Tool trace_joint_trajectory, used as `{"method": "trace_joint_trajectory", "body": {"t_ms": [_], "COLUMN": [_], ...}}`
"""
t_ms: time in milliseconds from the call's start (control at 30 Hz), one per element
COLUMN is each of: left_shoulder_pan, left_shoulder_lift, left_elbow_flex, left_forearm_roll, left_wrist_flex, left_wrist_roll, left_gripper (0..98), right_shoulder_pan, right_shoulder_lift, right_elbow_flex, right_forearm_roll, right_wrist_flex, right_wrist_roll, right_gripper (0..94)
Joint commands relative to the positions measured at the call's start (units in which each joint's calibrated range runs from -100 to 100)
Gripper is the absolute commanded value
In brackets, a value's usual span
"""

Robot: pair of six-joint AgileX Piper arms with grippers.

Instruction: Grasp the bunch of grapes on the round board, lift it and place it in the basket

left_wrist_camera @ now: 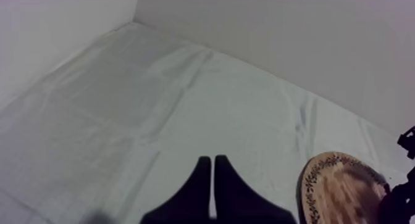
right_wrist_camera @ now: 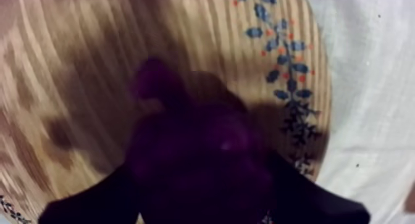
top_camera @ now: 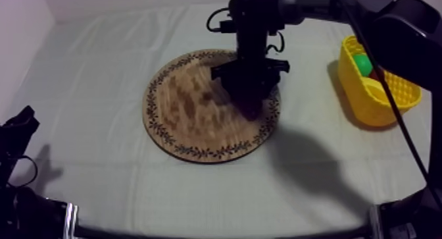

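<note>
The round wooden board (top_camera: 187,106) lies mid-table. My right gripper (top_camera: 253,108) reaches down from the upper right onto the board's right part. The purple bunch of grapes (right_wrist_camera: 197,152) sits between its two black fingers (right_wrist_camera: 92,202), which close round it just above the board (right_wrist_camera: 80,72) near the patterned rim. The yellow basket (top_camera: 380,90) stands at the right side of the table. My left gripper (left_wrist_camera: 213,161) hangs over bare cloth, its fingers together as a narrow wedge, with the board's edge (left_wrist_camera: 336,189) off to its side.
Inside the basket lie a green fruit (top_camera: 360,62) and a small red fruit (top_camera: 375,74). My left arm (top_camera: 18,130) rests low at the table's left edge. Bare cloth stretches between the board and the basket.
</note>
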Motion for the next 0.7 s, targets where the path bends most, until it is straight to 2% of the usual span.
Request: {"method": "trace_joint_trajectory", "body": {"t_ms": [0, 200, 667], "left_shoulder_pan": [-0.01, -0.01, -0.01], "left_shoulder_lift": [0.03, 0.03, 0.03], "left_elbow_flex": [0.04, 0.04, 0.04], "left_forearm_roll": [0.01, 0.01, 0.01], "left_wrist_flex": [0.03, 0.03, 0.03], "left_wrist_roll": [0.0, 0.0, 0.0], "left_gripper": [0.0, 0.0, 0.0], "right_shoulder_pan": [0.05, 0.2, 1.11], "right_shoulder_lift": [-0.25, -2.39, -17.57], "right_elbow_flex": [0.0, 1.07, 5.46], "right_forearm_roll": [0.13, 0.31, 1.71], "right_wrist_flex": [-0.17, -0.73, 2.06], "right_wrist_roll": [0.12, 0.41, 4.01], "right_gripper": [45.2, 40.2, 40.9]}}
